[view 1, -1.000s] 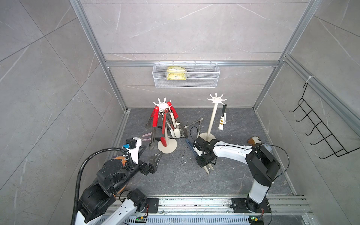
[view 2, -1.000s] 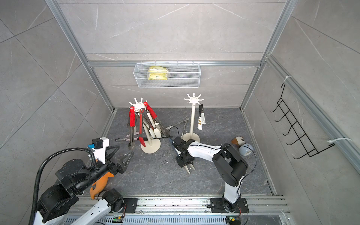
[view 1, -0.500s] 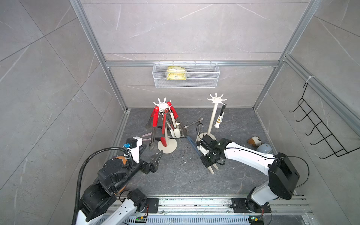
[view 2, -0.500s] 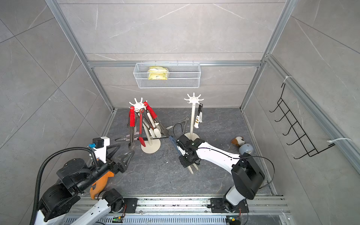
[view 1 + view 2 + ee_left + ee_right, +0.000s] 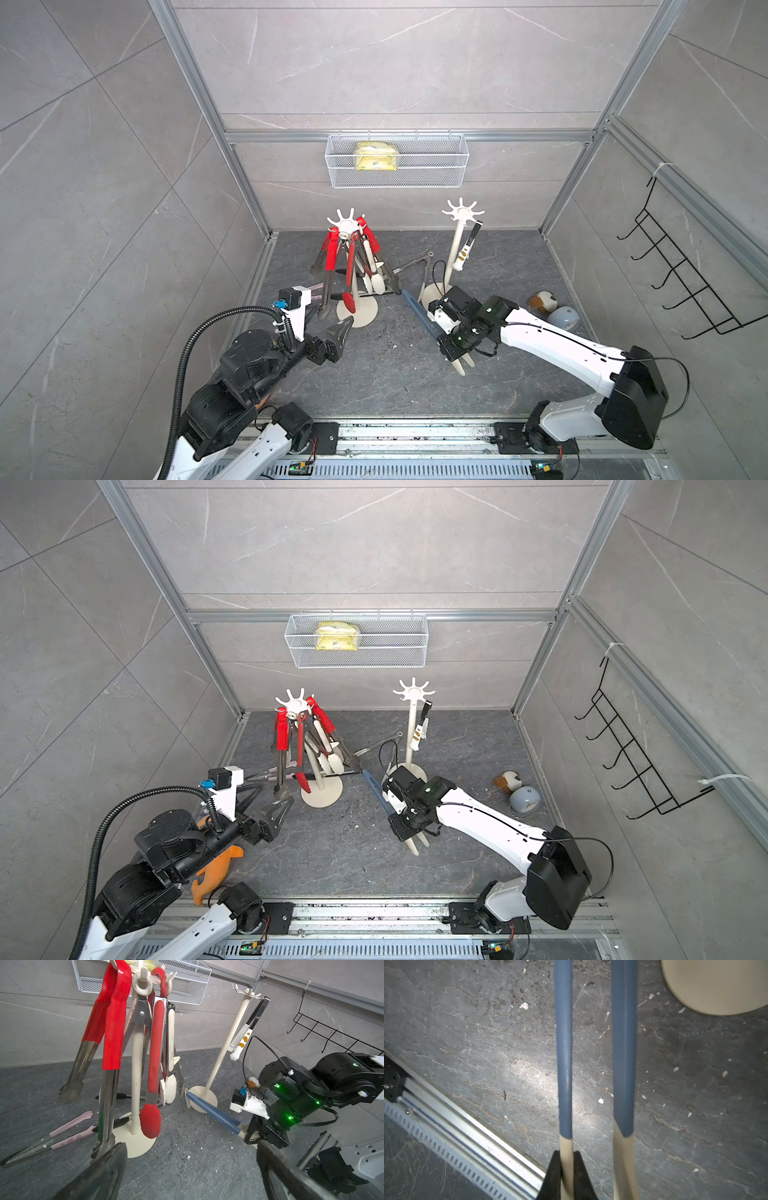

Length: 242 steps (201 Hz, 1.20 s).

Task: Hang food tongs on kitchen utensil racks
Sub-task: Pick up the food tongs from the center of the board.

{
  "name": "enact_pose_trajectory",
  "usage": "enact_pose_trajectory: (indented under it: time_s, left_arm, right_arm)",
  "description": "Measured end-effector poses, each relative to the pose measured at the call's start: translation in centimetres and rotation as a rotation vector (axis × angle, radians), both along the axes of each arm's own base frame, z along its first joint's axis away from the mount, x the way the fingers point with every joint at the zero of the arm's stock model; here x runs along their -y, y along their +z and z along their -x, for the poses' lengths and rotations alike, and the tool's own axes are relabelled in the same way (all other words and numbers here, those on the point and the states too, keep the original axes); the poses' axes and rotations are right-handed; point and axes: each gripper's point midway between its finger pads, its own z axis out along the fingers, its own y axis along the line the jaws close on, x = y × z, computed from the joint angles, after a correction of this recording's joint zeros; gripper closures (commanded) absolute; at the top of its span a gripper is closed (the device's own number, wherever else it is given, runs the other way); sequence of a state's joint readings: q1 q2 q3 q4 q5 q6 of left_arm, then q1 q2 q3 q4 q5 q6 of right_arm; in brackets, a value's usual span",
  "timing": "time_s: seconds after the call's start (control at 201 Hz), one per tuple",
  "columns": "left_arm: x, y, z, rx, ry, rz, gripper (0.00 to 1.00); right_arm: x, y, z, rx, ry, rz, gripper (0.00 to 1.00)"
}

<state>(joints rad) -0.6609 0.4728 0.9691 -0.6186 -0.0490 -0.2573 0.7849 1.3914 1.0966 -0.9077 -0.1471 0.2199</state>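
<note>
My right gripper [image 5: 566, 1159] [image 5: 454, 350] [image 5: 406, 828] is shut on one cream arm of the blue-grey and cream food tongs [image 5: 564, 1053] [image 5: 419, 311] [image 5: 376, 792], low over the floor in front of the right rack [image 5: 456, 245]. Their second arm [image 5: 624, 1053] runs free beside the gripped one. One cream-tipped pair [image 5: 467, 245] hangs on that rack. The left rack [image 5: 347, 222] [image 5: 136, 1068] carries several red, cream and steel tongs. Pink tongs [image 5: 68, 1126] and steel tongs [image 5: 419, 266] lie on the floor. My left gripper [image 5: 191, 1145] [image 5: 330, 330] [image 5: 268, 803] is open and holds nothing, near the left rack's base.
A wire basket [image 5: 397, 166] with a yellow pack hangs on the back wall. A black hook rack [image 5: 681, 282] is on the right wall. A small toy [image 5: 542, 301] and a pale bowl [image 5: 563, 318] lie at the right. An orange toy [image 5: 214, 868] sits under the left arm.
The right arm's elbow has swung out to the right and forward, and its gripper with the blue-grey tongs has shifted slightly right. The left arm has moved slightly to the right and back.
</note>
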Motion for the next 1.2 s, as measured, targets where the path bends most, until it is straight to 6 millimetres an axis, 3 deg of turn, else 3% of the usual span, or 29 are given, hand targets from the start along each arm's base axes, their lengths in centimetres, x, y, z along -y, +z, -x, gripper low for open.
enact_pose_trajectory:
  time_s: [0.378, 0.976, 1.205]
  left_arm:
    - [0.4, 0.2, -0.5, 0.004, -0.001, 0.003, 0.01]
    - [1.0, -0.5, -1.2, 0.006, 0.000, 0.004, 0.01]
    - [1.2, -1.2, -1.8, -0.003, 0.010, -0.005, 0.01]
  right_arm:
    - [-0.6, 4.3, 1.0, 0.087, 0.052, -0.161, 1.00]
    - [-1.6, 12.9, 0.0, 0.391, 0.089, -0.419, 1.00]
    - [-1.6, 14.3, -0.3, 0.483, 0.081, -0.406, 1.00]
